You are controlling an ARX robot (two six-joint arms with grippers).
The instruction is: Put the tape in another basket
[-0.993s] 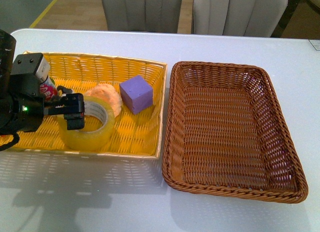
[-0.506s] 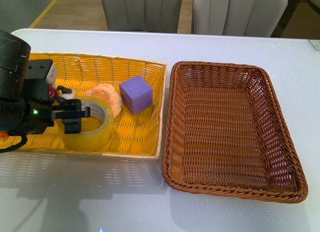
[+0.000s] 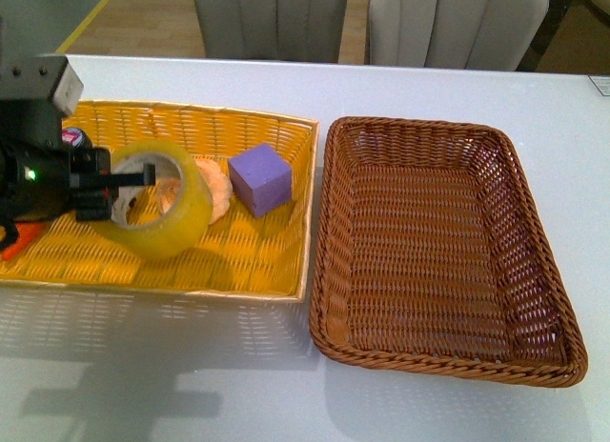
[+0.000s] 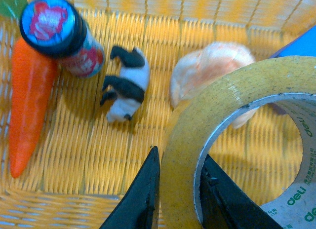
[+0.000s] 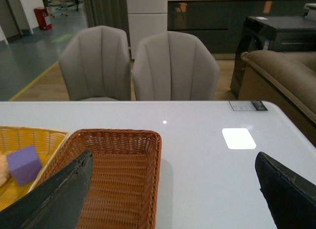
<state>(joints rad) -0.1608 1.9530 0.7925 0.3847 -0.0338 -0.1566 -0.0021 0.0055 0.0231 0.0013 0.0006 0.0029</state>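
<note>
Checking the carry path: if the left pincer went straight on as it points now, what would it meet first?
Probably the peach shell-like toy, just past the tape that the left pincer grips, then the purple block. Height is unclear; it might pass over.

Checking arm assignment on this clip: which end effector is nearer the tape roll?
Left. The left end effector is shut on the wall of the tape, over the yellow basket. The right end effector hangs open well away, by the brown basket.
</note>
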